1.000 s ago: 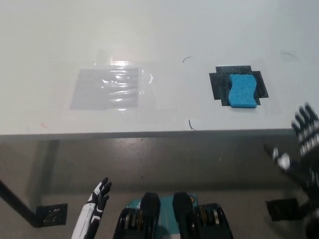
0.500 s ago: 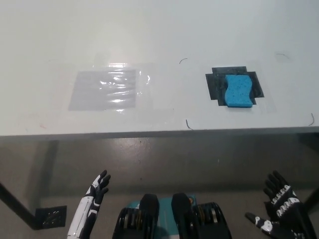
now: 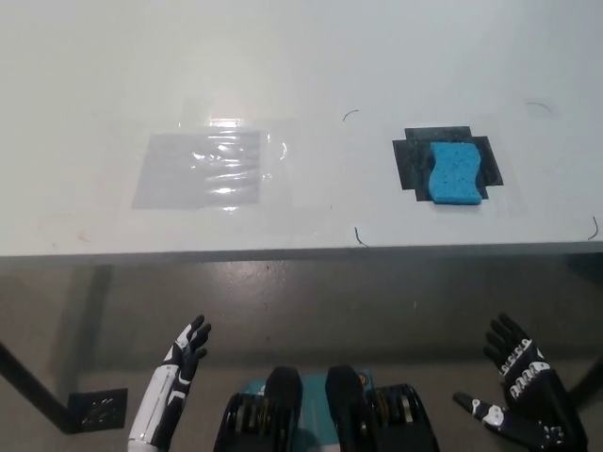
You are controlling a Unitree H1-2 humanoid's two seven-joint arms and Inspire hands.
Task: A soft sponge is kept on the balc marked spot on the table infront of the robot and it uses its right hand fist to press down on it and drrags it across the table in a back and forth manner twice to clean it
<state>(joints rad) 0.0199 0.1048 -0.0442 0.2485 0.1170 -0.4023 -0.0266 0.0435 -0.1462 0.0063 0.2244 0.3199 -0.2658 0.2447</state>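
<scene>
A blue sponge (image 3: pixel 457 172) with a wavy outline lies on the black marked spot (image 3: pixel 412 162) at the right of the white table (image 3: pixel 301 75). My black right hand (image 3: pixel 524 397) hangs open below the table's front edge at the bottom right, well short of the sponge. At the bottom left my white left hand (image 3: pixel 179 372) rests open, also below the table edge.
A shiny clear taped patch (image 3: pixel 203 169) lies on the table's left half. Small pen marks (image 3: pixel 359 235) sit near the front edge. Under the table I see grey floor, a dark table leg and a black foot plate (image 3: pixel 97 408).
My right hand has dropped from over the table's front edge to below it, fingers spread. The sponge stays on the black spot. The left hand has barely moved.
</scene>
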